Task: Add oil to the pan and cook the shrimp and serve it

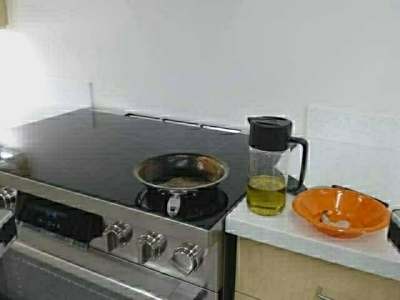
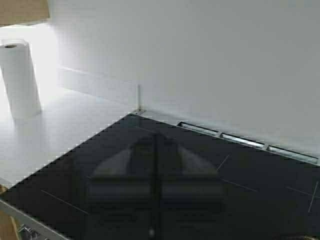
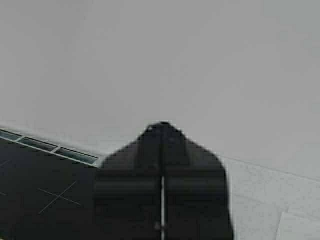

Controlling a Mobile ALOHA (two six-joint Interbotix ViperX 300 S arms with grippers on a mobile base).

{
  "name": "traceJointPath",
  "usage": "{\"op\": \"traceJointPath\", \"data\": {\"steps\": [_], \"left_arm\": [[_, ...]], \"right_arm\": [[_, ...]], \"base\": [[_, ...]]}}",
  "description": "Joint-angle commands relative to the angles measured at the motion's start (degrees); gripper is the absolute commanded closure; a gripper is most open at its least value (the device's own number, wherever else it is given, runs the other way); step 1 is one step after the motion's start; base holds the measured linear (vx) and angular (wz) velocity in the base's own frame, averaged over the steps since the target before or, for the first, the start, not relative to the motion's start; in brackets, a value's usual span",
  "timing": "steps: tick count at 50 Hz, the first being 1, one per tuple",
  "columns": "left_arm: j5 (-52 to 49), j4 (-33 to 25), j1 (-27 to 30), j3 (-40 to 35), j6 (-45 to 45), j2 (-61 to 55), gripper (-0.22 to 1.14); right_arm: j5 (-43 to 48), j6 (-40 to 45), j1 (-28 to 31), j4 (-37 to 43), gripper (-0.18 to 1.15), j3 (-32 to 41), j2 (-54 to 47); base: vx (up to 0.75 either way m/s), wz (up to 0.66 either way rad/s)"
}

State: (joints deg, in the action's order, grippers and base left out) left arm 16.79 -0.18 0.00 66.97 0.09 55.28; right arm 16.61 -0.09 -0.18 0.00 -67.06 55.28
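The pan [image 1: 181, 171] sits on the front right burner of the black cooktop [image 1: 94, 150], its short handle pointing at the knobs. The oil [image 1: 266, 193] fills the bottom third of a clear dispenser with a black lid, standing on the white counter just right of the stove. The shrimp [image 1: 335, 220] lies in an orange bowl [image 1: 340, 211] further right. My left gripper [image 2: 156, 138] is shut and holds nothing, pointing toward the back left of the cooktop. My right gripper [image 3: 161, 126] is shut and holds nothing, facing the wall by the stove's back right corner.
A paper towel roll [image 2: 20, 79] stands on the white counter left of the stove. Metal knobs [image 1: 150, 245] line the stove front. The white wall rises close behind the cooktop vents [image 1: 181, 123]. A drawer front [image 1: 294, 275] sits under the right counter.
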Motion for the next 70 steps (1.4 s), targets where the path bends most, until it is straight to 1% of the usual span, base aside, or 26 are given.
{"op": "traceJointPath", "data": {"steps": [1, 3, 5, 6, 12, 14, 15, 21, 25, 33, 40, 51, 58, 65, 70], "left_arm": [[-0.5, 0.7, 0.2, 0.9, 0.4, -0.6, 0.96], [-0.5, 0.7, 0.2, 0.7, 0.4, -0.6, 0.9], [-0.5, 0.7, 0.2, 0.7, 0.4, -0.5, 0.85], [-0.5, 0.7, 0.3, 0.7, 0.3, -0.5, 0.84], [-0.5, 0.7, 0.2, 1.0, -0.1, -0.5, 0.88], [-0.5, 0.7, 0.2, 1.0, -0.2, -0.5, 0.89], [-0.5, 0.6, 0.3, 1.1, -0.3, -0.5, 0.89], [-0.5, 0.5, 0.2, 1.1, -0.4, -0.5, 0.89], [-0.6, 0.5, 0.2, 1.1, -0.4, -0.5, 0.89], [-1.0, 0.4, 0.2, 1.2, -0.3, -0.4, 0.89], [-1.1, 0.4, 0.2, 1.2, -0.4, -0.4, 0.89], [-1.1, 0.4, 0.2, 1.3, -0.4, -0.4, 0.89], [-1.1, 0.4, 0.2, 1.3, -0.4, -0.4, 0.89], [-1.1, 0.4, 0.2, 1.5, -0.8, -0.4, 0.89], [-1.2, 0.4, 0.3, 1.6, -1.5, -0.3, 0.89]], "right_arm": [[-0.2, 0.9, 2.5, 0.5, 0.92, 0.4, -0.8], [-0.9, 1.4, 4.5, 1.0, 0.82, 0.6, -1.2], [-2.1, 2.2, 6.9, 1.4, 0.68, 1.2, -2.0], [-3.3, 2.6, 8.9, 1.5, 0.56, 1.6, -2.7], [-4.2, 3.1, 15.5, 2.2, 0.0, 3.1, -7.0], [-3.9, 3.1, 16.6, 3.0, -0.11, 3.1, -8.5], [-3.6, 3.1, 17.1, 3.6, -0.13, 3.1, -9.3], [-2.4, 3.1, 19.4, 8.9, -0.05, 1.9, -14.9], [0.5, 3.1, 21.4, 11.8, -0.06, 0.3, -19.4], [9.8, 3.1, 25.9, 17.8, -0.06, -4.0, -27.2], [13.6, 2.4, 29.9, 23.6, -0.06, -6.0, -32.7], [17.8, 1.2, 34.5, 31.0, -0.06, -5.7, -44.4], [23.8, 1.1, 37.7, 35.9, -0.06, -5.0, -53.6], [29.3, 1.2, 38.2, 39.6, -0.06, -2.5, -63.5], [30.4, 1.2, 38.3, 39.4, -0.06, 0.5, -69.8]], "base": [[0.0, 0.0], [0.0, 0.0], [0.0, 0.0], [0.0, 0.0], [0.0, 0.0], [0.0, 0.0], [0.0, 0.0], [0.0, 0.0], [0.0, 0.0], [0.0, 0.0], [0.0, 0.0], [0.0, 0.0], [0.0, 0.0], [0.0, 0.0], [0.0, 0.0]]}}
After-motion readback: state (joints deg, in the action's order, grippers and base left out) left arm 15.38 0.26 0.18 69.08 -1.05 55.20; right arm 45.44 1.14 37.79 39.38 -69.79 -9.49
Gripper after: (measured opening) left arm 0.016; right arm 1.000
